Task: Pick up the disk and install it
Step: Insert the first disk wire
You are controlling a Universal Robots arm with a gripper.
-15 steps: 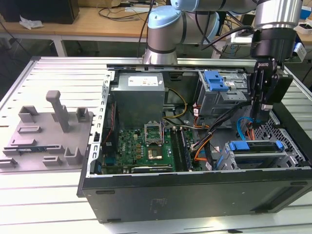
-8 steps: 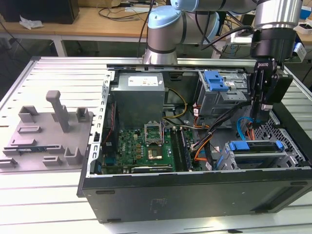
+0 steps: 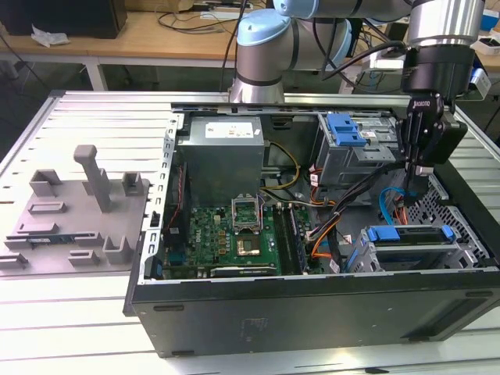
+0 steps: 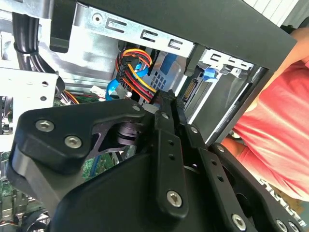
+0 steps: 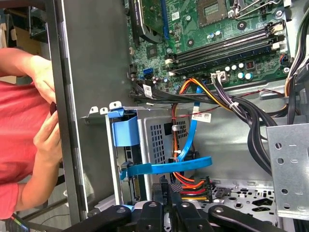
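Exterior view: disk (image 3: 410, 234) sits in drive cage (image 3: 469, 254), frame's lower right. Gripper (image 3: 418, 172) is near, just above it in frame. Looks stiff, dense, shock-sensitive. Take the blue plastic carrier (image 3: 375, 233) by its edges; bare metal's slick.
Second wrist view: matte black fingers (image 4: 166, 130) nearly shut, most likely on a cable.
First wrist view: tips beside red-orange cables (image 5: 190, 181).

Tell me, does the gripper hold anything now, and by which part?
Most likely a cable, near its connector. The gripper is nearly shut on it; the disk sits in its bay.

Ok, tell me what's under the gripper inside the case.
Orange and blue cables beside the drive cage holding the disk; the gripper partly hides their connectors.
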